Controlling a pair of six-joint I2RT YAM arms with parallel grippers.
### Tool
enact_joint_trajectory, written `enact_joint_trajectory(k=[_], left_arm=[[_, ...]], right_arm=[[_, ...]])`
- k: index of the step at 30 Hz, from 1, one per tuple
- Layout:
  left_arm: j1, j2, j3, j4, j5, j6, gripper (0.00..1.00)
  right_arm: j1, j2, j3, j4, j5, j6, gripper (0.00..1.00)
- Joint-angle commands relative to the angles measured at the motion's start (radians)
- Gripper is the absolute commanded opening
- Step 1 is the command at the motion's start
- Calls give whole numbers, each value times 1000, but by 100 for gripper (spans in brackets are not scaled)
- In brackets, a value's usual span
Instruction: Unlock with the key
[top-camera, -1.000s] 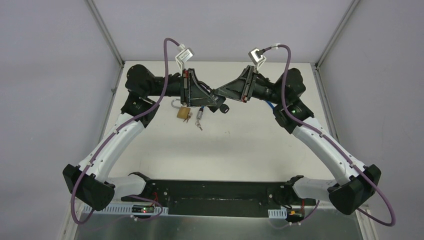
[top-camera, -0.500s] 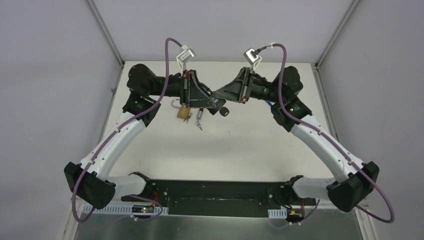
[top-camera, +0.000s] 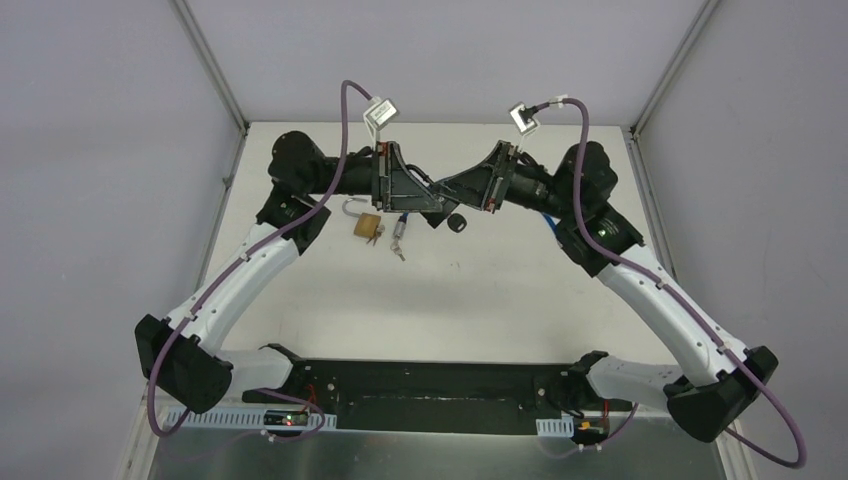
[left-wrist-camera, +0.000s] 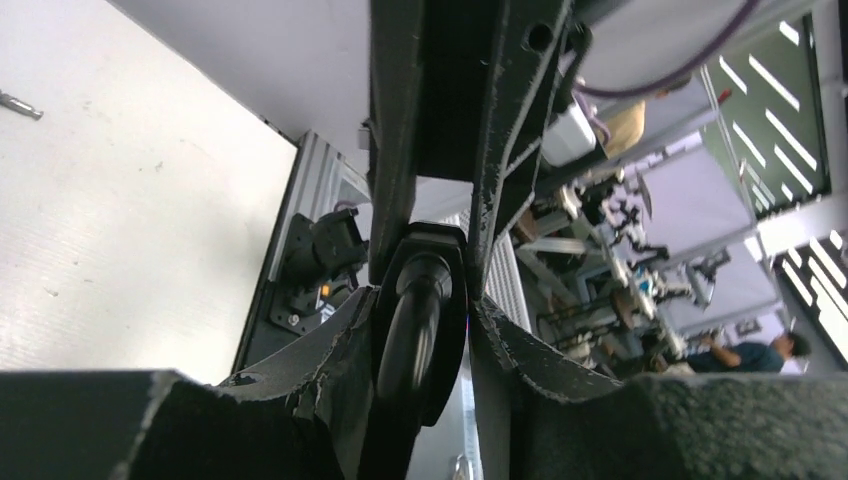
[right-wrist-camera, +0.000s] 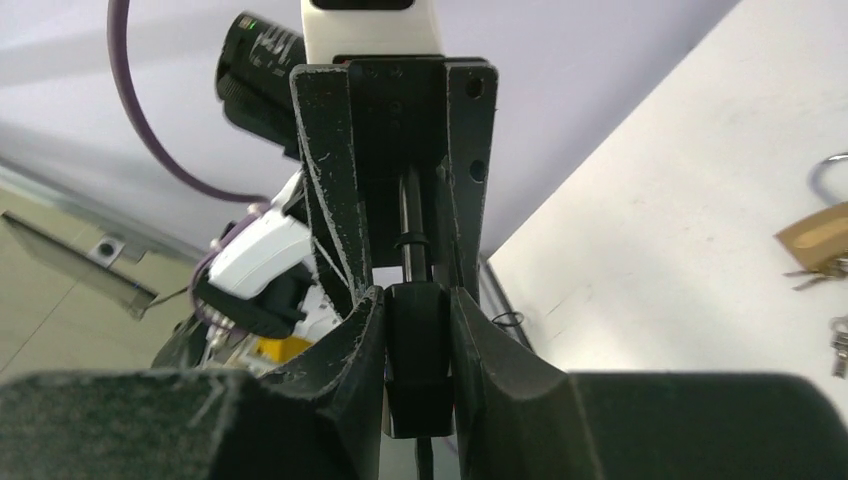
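My two grippers meet tip to tip above the far middle of the table. My left gripper (top-camera: 430, 197) is shut on a round black lock body (left-wrist-camera: 425, 320). My right gripper (top-camera: 447, 189) is shut on the black lock's body, with its shackle running from it toward the left gripper. A black knob (top-camera: 458, 223) hangs just under the joined fingertips.
A brass padlock (top-camera: 366, 225) with its shackle up lies on the table under the left wrist, with a small bunch of keys (top-camera: 398, 243) beside it. The padlock also shows in the right wrist view (right-wrist-camera: 815, 235). A black rail (top-camera: 430, 385) runs along the near edge.
Both wrists have shifted a little to the right and rolled, still joined at the tips. The black knob moved right and slightly down. The padlock and keys have not moved.
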Motion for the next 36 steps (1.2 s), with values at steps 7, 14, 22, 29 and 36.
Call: enact_joint_trajectory(k=[7, 14, 22, 29, 36], left_arm=[[9, -13, -82, 212, -356, -230, 40], [-5, 16, -167, 468, -411, -402, 35], [-20, -6, -152, 385, -361, -302, 0], [-20, -84, -102, 57, -175, 45, 0], [-21, -92, -58, -42, -36, 163, 0]], right_arm=[[15, -117, -120, 21, 334, 44, 0], [16, -144, -246, 134, 462, 183, 0], [15, -149, -245, 83, 485, 179, 11], [-1, -180, -104, -169, 511, 29, 62], [-1, -25, 122, -430, 193, -190, 67]])
